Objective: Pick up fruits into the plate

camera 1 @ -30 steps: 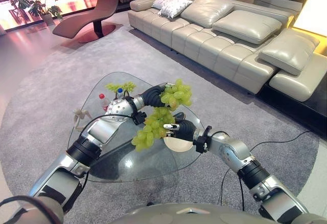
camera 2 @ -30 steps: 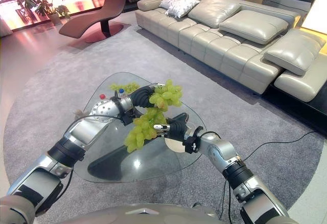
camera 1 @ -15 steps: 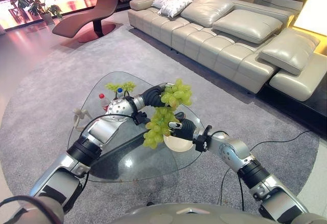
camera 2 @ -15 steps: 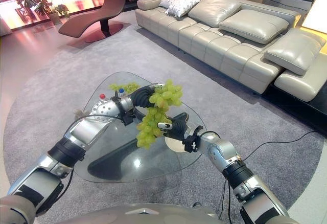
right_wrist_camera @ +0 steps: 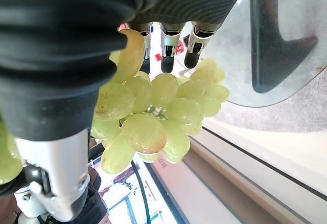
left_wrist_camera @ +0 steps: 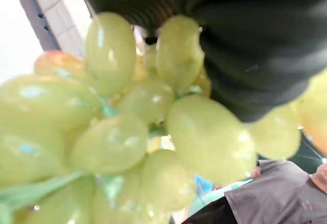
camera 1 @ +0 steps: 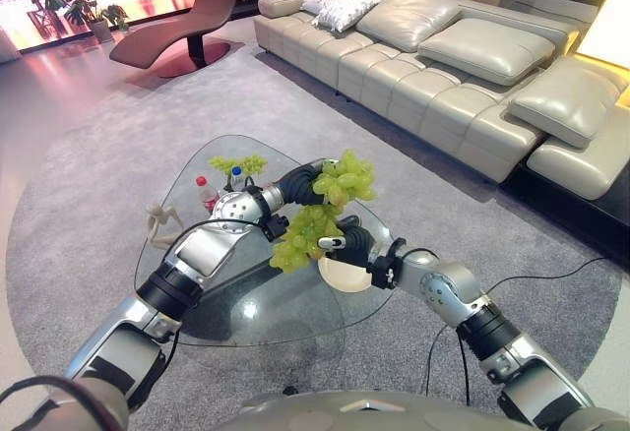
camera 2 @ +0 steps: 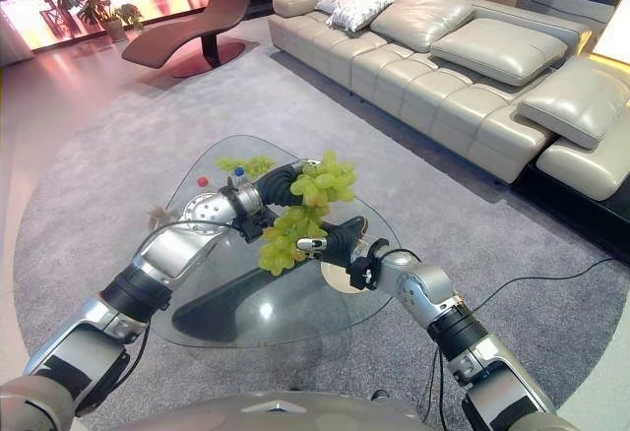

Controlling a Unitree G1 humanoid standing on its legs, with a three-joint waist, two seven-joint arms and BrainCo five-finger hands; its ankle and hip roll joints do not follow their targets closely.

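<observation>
A large bunch of green grapes (camera 1: 323, 210) hung above the glass table (camera 1: 246, 303), its upper part gripped in the left hand (camera 1: 307, 185), whose fingers were curled round the top cluster, while the lower part drooped down against the right hand (camera 1: 346, 244). The right hand's fingers reached out straight beside and under the hanging grapes, touching them without closing, as its own wrist view showed. A pale plate (camera 1: 342, 276) sat on the table just below the right hand, near the table's right edge, with the grapes held over it and not yet resting in it. Farther back on the table lay a second small bunch of green grapes (camera 1: 236, 165), two small bottles (camera 1: 207, 193) with a red and a blue cap, and a pale little figurine (camera 1: 161, 220). A grey rug (camera 1: 89, 185) lay under the table, with a beige sofa (camera 1: 453, 67) beyond.
</observation>
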